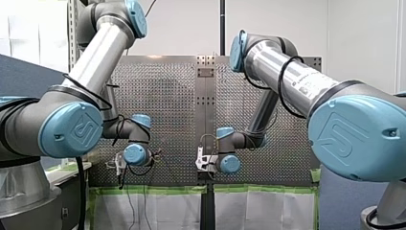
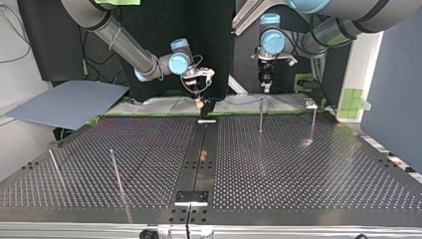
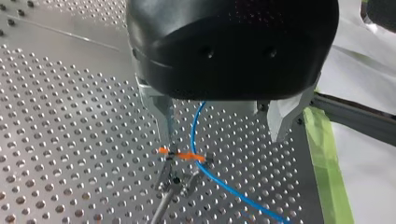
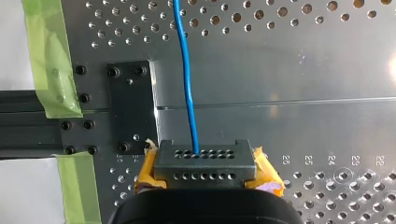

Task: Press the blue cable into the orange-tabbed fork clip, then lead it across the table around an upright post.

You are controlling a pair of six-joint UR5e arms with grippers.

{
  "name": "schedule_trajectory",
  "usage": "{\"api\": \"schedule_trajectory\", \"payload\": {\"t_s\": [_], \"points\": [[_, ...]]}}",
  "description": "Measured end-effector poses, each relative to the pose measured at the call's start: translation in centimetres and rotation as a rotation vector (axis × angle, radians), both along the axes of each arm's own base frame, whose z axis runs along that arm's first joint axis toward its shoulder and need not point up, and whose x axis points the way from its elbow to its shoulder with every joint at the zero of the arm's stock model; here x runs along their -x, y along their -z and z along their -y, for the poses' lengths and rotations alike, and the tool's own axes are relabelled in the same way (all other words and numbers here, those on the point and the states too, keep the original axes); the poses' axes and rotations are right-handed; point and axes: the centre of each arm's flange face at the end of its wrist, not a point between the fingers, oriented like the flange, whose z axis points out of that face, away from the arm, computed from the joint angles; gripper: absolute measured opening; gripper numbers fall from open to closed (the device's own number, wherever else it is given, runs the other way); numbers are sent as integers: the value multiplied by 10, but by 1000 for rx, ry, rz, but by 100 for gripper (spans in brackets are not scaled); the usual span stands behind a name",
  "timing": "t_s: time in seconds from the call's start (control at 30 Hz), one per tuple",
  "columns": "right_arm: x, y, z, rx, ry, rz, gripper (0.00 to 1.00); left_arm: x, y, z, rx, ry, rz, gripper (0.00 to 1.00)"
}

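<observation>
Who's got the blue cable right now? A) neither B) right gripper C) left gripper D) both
B: the right gripper is shut on the blue cable, while the left gripper is open, with the cable running loose between its fingers beside the orange-tabbed fork clip.

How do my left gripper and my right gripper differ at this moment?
My left gripper has bare metal fingers standing apart over the orange-tabbed clip; my right gripper shows yellow pads and is shut on the blue cable. Both have the cable between their fingers.
</observation>
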Motion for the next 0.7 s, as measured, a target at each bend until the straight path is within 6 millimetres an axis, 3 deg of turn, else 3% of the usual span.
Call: {"api": "schedule_trajectory", "payload": {"t_s": [0.7], "points": [[1, 2, 0, -3, -1, -5, 0, 1, 0, 1, -14, 5, -7, 100]]}}
